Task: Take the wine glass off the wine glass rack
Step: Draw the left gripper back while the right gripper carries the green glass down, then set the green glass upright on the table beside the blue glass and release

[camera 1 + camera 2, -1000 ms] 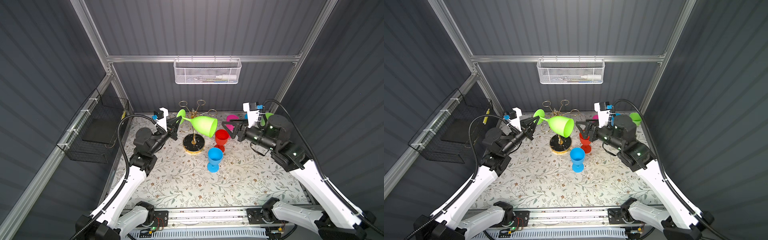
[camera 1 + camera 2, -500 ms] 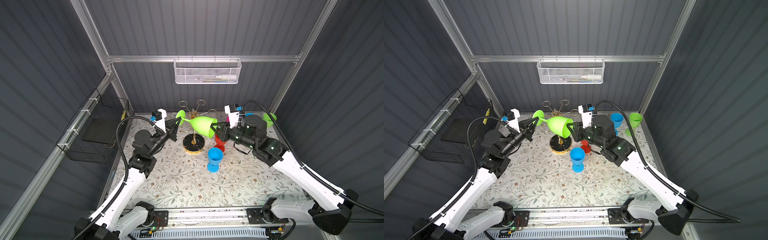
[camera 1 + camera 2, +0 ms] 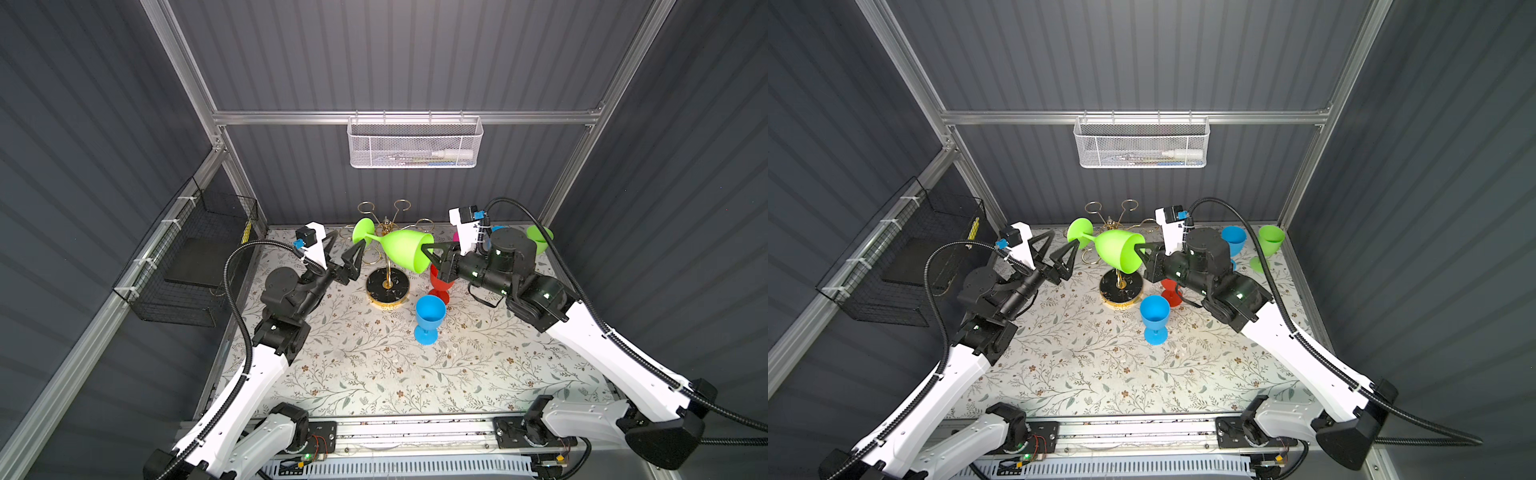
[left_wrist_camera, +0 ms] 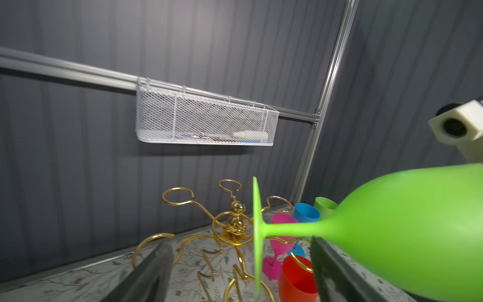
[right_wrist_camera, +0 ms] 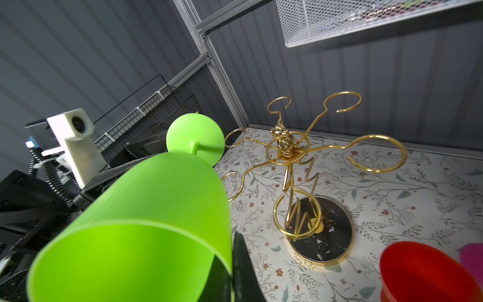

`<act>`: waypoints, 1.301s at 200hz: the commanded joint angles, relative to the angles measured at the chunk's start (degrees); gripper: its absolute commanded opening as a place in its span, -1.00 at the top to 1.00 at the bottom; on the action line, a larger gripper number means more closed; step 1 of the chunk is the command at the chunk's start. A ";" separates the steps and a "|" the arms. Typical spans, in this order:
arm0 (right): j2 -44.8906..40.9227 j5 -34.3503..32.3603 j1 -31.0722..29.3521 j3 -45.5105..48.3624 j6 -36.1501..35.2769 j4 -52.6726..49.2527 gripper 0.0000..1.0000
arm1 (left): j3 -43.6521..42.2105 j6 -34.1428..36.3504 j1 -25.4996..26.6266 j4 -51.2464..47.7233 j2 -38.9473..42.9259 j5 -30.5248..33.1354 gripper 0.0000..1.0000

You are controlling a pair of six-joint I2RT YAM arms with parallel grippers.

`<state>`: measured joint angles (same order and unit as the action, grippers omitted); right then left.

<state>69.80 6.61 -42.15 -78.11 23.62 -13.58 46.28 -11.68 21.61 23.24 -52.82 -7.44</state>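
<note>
The right gripper (image 3: 426,251) pinches the wine glass (image 3: 401,248) by its rim, clear of the rack (image 3: 387,286). The left gripper (image 3: 348,242) stands wide apart, holding nothing. We judge only placement remains.

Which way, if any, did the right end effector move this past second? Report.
Yes. The right end effector moved left in both top views, toward the wine glass rack, now shut on the green wine glass.

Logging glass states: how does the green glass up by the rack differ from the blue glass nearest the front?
The green glass lies sideways in the air; the blue glass stands upright on the table. The right pincer grips the green glass's rim; nothing touches the blue glass. Both are opaque stemmed goblets.
</note>
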 commanded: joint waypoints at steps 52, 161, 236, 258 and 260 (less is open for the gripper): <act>-0.99 -1.89 -2.47 -11.54 -12.36 -21.17 1.00 | -13.77 8.83 -1.85 8.83 4.61 21.15 -0.99; 13.94 -15.24 -15.80 -20.12 -15.16 -51.17 1.00 | -23.45 4.88 -9.53 17.45 2.86 26.03 -0.99; 29.81 -16.51 -17.28 -25.61 -13.47 -55.34 1.00 | -24.13 8.31 -9.56 16.71 3.05 28.50 -0.99; 33.25 -17.05 -17.26 -26.23 -13.92 -55.39 1.00 | -24.13 8.56 -9.64 16.09 3.48 28.87 -0.99; 33.55 -17.09 -17.26 -26.29 -13.92 -55.40 1.00 | -24.13 8.57 -9.61 16.05 3.50 28.90 -1.00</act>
<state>100.77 -8.82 -59.05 -102.37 9.41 -66.94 22.74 -4.75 12.29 38.72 -50.48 19.77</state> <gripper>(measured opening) 0.048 0.997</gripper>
